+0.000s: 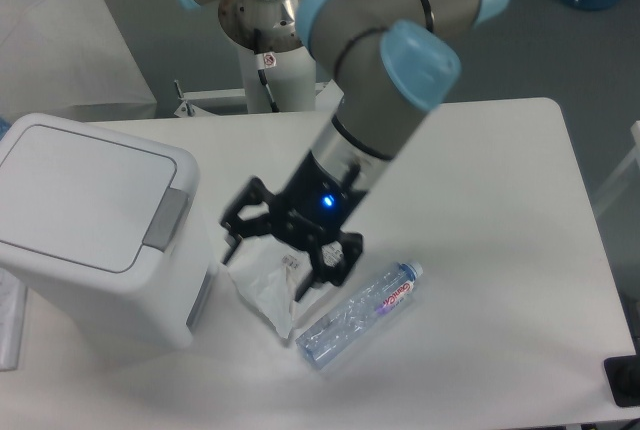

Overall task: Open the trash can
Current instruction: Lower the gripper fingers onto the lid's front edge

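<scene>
The arm point(385, 90) is made of grey rounded joint housings with light blue end caps and a silver tube. Its white pedestal base point(272, 60) carries a small red-and-white sticker. The gripper point(278, 258) is black, with a blue light glowing just above it.

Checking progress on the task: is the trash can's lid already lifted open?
No, the trash can has its flat lid lying closed, and the gripper hangs beside it, not touching the grey latch.
</scene>
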Tool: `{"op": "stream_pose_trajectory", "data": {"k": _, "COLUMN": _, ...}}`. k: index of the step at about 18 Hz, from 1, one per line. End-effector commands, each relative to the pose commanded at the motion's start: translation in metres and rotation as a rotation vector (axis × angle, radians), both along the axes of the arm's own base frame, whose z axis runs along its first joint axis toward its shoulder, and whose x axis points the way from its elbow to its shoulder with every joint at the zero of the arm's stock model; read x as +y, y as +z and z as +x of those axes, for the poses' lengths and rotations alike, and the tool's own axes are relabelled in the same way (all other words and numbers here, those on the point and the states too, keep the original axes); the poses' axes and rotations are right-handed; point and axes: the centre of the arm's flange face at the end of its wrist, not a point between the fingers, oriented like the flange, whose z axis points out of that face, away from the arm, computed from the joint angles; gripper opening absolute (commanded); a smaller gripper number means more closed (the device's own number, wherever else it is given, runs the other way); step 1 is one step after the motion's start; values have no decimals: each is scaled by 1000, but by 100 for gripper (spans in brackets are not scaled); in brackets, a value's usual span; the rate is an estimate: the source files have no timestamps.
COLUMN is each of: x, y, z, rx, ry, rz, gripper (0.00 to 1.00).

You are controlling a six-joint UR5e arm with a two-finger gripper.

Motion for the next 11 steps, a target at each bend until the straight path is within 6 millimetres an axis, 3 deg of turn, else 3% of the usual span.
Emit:
{"op": "stream_pose_trajectory", "data": {"k": 4, "x": -3, "y": 0, "z": 14, "rx": 2, "ry": -12, "rz": -5, "gripper": 100}}
{"op": "stream_pose_trajectory", "data": {"k": 11, "x": -2, "y": -13, "z": 21, "rx": -9, "ry": -23, "rz": -17, "gripper": 100}}
